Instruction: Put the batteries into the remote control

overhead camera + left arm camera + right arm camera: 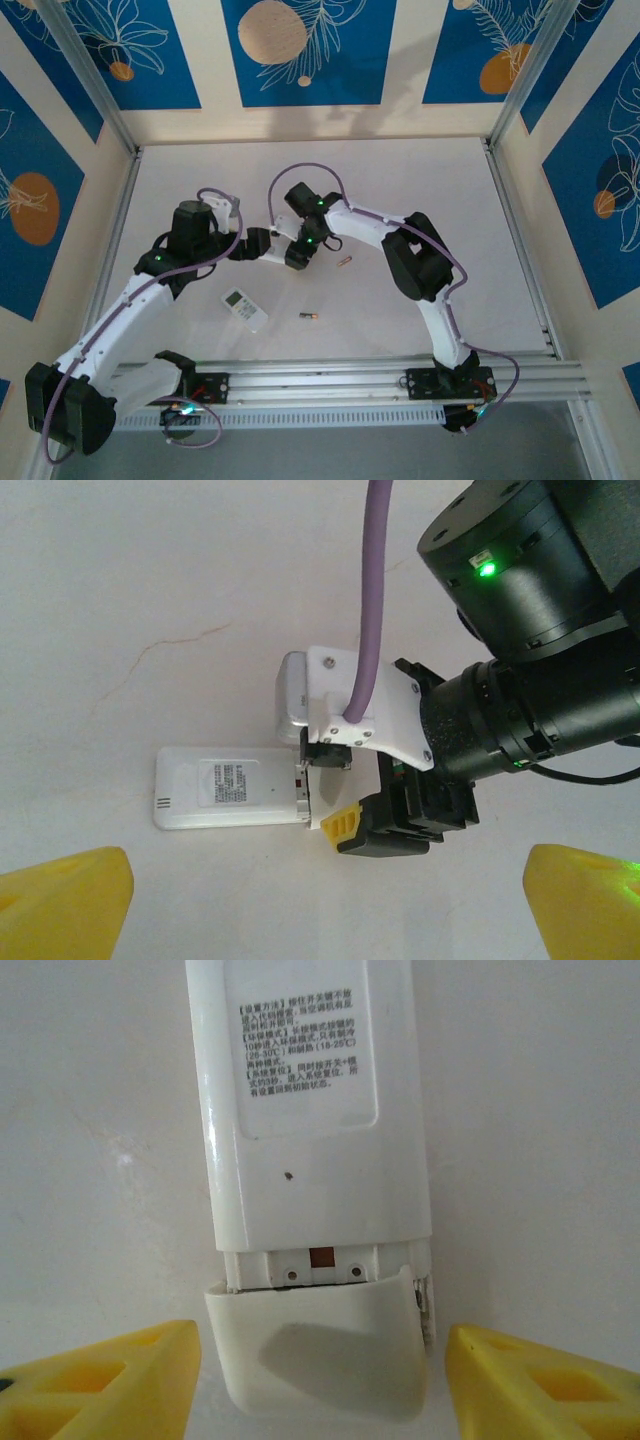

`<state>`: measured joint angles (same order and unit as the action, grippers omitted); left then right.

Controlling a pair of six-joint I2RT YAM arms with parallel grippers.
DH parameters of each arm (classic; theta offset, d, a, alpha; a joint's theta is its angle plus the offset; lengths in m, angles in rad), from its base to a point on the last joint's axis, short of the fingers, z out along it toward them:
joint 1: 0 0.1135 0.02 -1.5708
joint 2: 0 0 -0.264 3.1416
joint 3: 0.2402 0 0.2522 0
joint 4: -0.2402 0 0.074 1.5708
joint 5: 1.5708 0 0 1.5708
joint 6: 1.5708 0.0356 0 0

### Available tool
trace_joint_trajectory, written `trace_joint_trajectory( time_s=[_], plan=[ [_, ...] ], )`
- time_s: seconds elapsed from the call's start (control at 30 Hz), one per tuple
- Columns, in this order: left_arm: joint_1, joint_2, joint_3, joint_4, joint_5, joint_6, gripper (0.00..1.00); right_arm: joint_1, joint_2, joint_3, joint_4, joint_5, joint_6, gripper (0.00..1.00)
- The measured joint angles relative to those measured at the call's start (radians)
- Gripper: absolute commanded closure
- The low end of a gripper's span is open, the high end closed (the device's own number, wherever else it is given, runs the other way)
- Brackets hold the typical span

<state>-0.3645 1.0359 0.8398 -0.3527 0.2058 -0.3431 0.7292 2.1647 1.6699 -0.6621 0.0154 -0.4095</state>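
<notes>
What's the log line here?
left gripper open above remote | right gripper open, straddling partly slid-off battery cover | two batteries loose on table

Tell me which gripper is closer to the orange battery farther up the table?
Right. The right gripper is just left of the battery in the top view; the left gripper is farther left, beyond the right one.

White shells on the left arm (118, 322) and right arm (441, 322), chunky black joints (420, 262) between, a purple cable (372, 590) looping along each. Green lights (487, 569) glow on the black motors, and a white bracket (365, 705) shows small screws. Fingers (100, 1380): bright yellow.
</notes>
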Motion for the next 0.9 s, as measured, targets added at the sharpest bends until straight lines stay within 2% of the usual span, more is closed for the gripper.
trace_joint_trajectory(
  time_s=[0.17, 0.3, 0.37, 0.5, 0.67, 0.8, 0.9],
  plan=[
    [0.014, 0.021, 0.000, 0.000, 0.000, -0.037, 0.00, -0.026, -0.097, -0.064, 0.051, -0.027, 0.131, 0.34],
    [0.070, 0.097, 0.007, -0.016, 0.000, -0.075, 0.02, -0.073, -0.243, -0.195, 0.135, -0.036, 0.414, 0.37],
    [0.088, 0.172, 0.032, -0.043, 0.000, -0.079, 0.03, -0.097, -0.327, -0.298, 0.205, -0.042, 0.608, 0.39],
    [0.092, 0.358, 0.127, -0.101, 0.037, -0.074, 0.07, -0.098, -0.362, -0.407, 0.290, -0.047, 0.852, 0.42],
    [0.092, 0.573, 0.238, -0.161, 0.049, -0.066, 0.08, -0.071, -0.295, -0.425, 0.331, -0.069, 0.984, 0.44],
    [0.092, 0.652, 0.265, -0.208, 0.014, -0.066, 0.09, -0.050, -0.225, -0.397, 0.346, -0.069, 1.015, 0.45],
    [0.092, 0.711, 0.305, -0.217, 0.011, -0.066, 0.14, -0.043, -0.189, -0.384, 0.353, -0.069, 1.022, 0.46]
  ],
)
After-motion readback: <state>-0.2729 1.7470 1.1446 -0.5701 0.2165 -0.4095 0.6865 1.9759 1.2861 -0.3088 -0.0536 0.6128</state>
